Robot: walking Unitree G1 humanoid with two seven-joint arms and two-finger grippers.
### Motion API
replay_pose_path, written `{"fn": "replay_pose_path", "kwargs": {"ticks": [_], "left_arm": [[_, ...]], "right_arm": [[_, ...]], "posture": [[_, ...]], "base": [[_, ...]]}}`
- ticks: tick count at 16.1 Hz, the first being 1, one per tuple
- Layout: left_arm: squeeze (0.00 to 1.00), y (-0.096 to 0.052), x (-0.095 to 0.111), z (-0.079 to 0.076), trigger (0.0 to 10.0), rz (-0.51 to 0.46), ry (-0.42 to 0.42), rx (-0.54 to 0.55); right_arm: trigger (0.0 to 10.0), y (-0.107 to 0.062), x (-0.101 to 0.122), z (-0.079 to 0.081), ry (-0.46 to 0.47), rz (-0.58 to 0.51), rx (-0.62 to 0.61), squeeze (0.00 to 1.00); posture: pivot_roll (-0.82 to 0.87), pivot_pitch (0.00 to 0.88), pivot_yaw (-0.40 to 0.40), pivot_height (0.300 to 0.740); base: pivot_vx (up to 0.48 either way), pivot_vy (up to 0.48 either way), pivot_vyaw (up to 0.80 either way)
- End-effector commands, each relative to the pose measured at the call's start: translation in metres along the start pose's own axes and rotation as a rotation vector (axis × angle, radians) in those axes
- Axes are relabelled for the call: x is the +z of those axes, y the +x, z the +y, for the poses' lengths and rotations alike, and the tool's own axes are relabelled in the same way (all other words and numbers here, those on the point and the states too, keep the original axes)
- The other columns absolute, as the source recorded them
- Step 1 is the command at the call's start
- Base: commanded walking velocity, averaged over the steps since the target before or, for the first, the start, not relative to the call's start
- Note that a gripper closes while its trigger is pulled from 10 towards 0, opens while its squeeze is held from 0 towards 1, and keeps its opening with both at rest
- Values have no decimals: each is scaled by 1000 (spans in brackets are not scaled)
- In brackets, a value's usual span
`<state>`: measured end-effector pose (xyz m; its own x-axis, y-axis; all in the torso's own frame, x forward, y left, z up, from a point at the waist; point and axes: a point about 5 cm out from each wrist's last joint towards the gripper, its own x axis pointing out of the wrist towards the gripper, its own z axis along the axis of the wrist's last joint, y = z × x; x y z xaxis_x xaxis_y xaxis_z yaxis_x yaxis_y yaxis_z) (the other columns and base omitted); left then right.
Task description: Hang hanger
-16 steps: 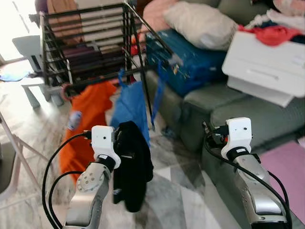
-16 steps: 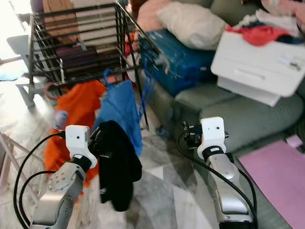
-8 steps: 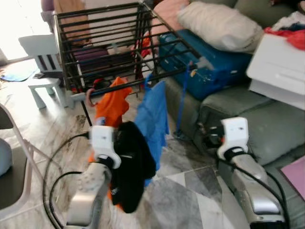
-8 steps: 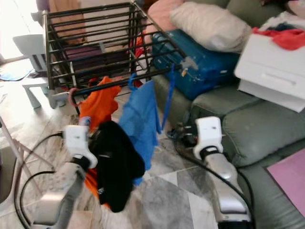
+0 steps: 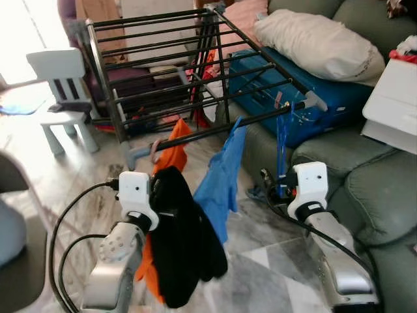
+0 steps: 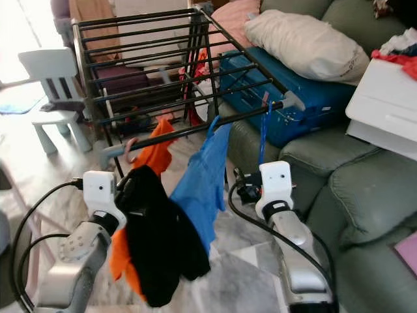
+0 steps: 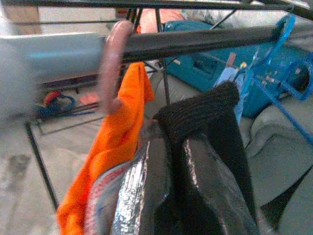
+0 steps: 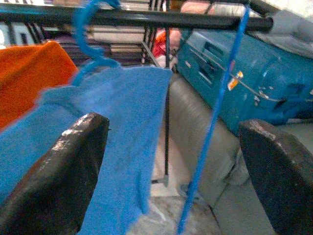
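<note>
Black garment clamped in left gripper, held just below drying rack's front bar, beside hung orange shirt and blue shirt. Right gripper spread wide, empty.

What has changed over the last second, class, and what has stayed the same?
The camera has moved, bringing the drying rack nearer. The left gripper still holds the black garment, now just below the front bar. The right gripper stays open. The orange garment and blue garment still hang there.
</note>
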<state>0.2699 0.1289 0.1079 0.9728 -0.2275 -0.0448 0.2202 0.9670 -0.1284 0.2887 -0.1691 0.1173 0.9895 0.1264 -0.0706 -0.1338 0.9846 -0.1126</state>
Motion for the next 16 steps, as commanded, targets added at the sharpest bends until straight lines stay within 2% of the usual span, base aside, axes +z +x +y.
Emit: {"fn": "replay_pose_path", "kwargs": {"ticks": [1, 3, 8, 10, 13, 16], "left_arm": [[0, 1, 11, 1, 10000, -42, 14, -4], [0, 1, 11, 0, 10000, -42, 11, -10], [0, 1, 10, -3, 10000, -34, 9, -23], [0, 0, 10, -3, 10000, -29, 11, -26], [0, -1, 9, -4, 10000, -21, 13, -31], [0, 0, 10, -5, 10000, -19, 10, -36]], "right_arm": [[10000, 1, 3, -1, 0, -6, -15, 0], [10000, 4, 0, -8, -46, 21, -84, 0], [10000, 16, -5, -29, -29, 94, -130, 0], [10000, 25, -4, -38, -52, 120, -176, 0], [10000, 31, -16, -42, -18, 214, -207, 0], [10000, 44, -20, -38, -13, 240, -155, 0]], "posture": [[-108, 48, 10, 740], [-108, 47, 9, 740], [-105, 50, 6, 740], [-95, 54, 9, 740], [-89, 56, 9, 740], [-91, 60, 9, 740]], "base": [[0, 0, 0], [0, 0, 0], [0, 0, 0], [0, 0, 0], [0, 0, 0], [0, 0, 0]]}}
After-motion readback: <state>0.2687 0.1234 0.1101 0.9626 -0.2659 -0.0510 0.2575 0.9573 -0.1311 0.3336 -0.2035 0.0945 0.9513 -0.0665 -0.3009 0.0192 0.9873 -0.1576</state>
